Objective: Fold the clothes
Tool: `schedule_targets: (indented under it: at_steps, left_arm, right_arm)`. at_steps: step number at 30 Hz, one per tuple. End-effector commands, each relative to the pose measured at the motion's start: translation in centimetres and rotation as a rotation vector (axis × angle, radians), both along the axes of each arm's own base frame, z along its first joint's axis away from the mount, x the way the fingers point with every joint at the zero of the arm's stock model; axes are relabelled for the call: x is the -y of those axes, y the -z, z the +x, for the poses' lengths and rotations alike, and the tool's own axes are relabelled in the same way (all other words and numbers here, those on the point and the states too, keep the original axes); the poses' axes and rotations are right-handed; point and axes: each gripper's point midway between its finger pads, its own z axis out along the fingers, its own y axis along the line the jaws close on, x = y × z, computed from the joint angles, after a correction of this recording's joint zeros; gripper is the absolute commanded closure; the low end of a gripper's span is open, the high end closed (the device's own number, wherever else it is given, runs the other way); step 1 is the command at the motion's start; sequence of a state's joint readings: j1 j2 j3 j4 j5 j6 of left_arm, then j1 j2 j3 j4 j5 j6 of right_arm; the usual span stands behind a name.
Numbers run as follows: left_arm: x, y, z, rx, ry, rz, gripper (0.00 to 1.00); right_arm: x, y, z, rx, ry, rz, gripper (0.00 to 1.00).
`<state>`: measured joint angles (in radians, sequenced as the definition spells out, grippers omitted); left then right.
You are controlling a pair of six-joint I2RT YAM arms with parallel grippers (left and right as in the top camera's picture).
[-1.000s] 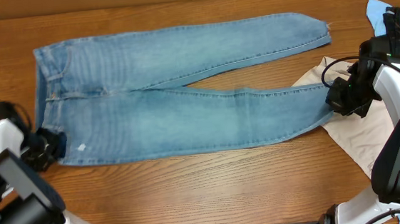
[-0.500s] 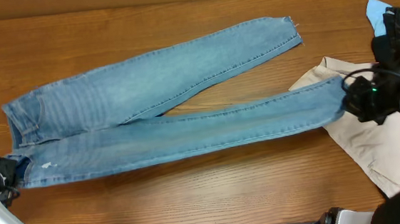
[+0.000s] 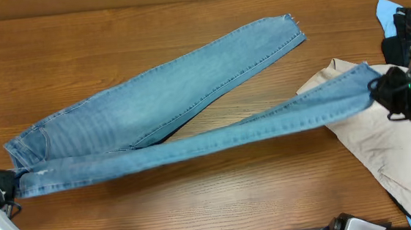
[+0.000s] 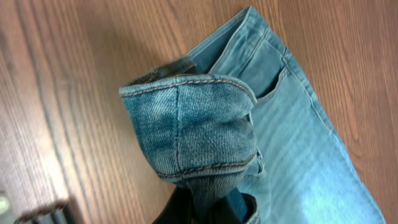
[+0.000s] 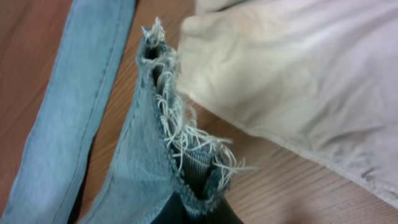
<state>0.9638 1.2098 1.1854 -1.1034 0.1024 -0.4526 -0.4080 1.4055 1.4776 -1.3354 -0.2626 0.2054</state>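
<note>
At the table's (image 3: 197,200) 8 o'clock, the left gripper (image 3: 3,182) clenches the waistband of the jeans (image 3: 168,107). One leg lies flat toward 1 o'clock. The other stretches to 3 o'clock, its frayed hem pinched by the right gripper (image 3: 377,87) over a beige garment (image 3: 377,142).

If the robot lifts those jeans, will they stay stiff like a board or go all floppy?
Probably floppy: the jeans only look straight where one leg is pulled between the left gripper and right gripper. The waistband curls over where pinched, so it likely droops. The frayed hem may snag rather than slip.
</note>
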Motion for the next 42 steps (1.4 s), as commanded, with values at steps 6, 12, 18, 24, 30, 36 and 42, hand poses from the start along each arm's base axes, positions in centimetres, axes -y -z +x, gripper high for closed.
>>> schedule_targets:
  at_steps: [6,12,18,24,30,36,42]
  left_arm:
    - [-4.2,1.7,5.7,0.06,0.047,0.067,0.96]
    - [-4.6,3.3,10.0,0.086,0.13,0.094,0.95]
    - [-5.4,3.9,11.9,0.109,0.144,0.121,0.95]
    - [-5.9,4.0,11.7,0.094,0.132,0.139,0.94]
    - [-5.9,4.6,11.8,0.083,0.132,0.127,0.93]
    - [-6.3,5.8,12.5,0.079,0.137,0.116,0.87]
    - [-6.9,6.8,13.6,0.089,0.148,0.127,0.64]
  right_arm:
    - [-0.2,1.5,8.7,-0.104,-0.105,-0.053,0.94]
    - [-1.1,4.4,13.1,-0.132,-0.156,-0.071,0.94]
    - [-2.3,7.8,16.8,-0.138,-0.196,-0.077,0.94]
    - [-3.0,10.3,19.9,-0.104,-0.213,-0.085,0.92]
    - [-4.0,12.0,20.4,-0.124,-0.235,-0.093,0.92]
    - [-7.7,9.8,26.3,0.143,-0.298,-0.069,0.51]
    - [-10.1,8.5,28.6,0.251,-0.332,-0.081,0.45]
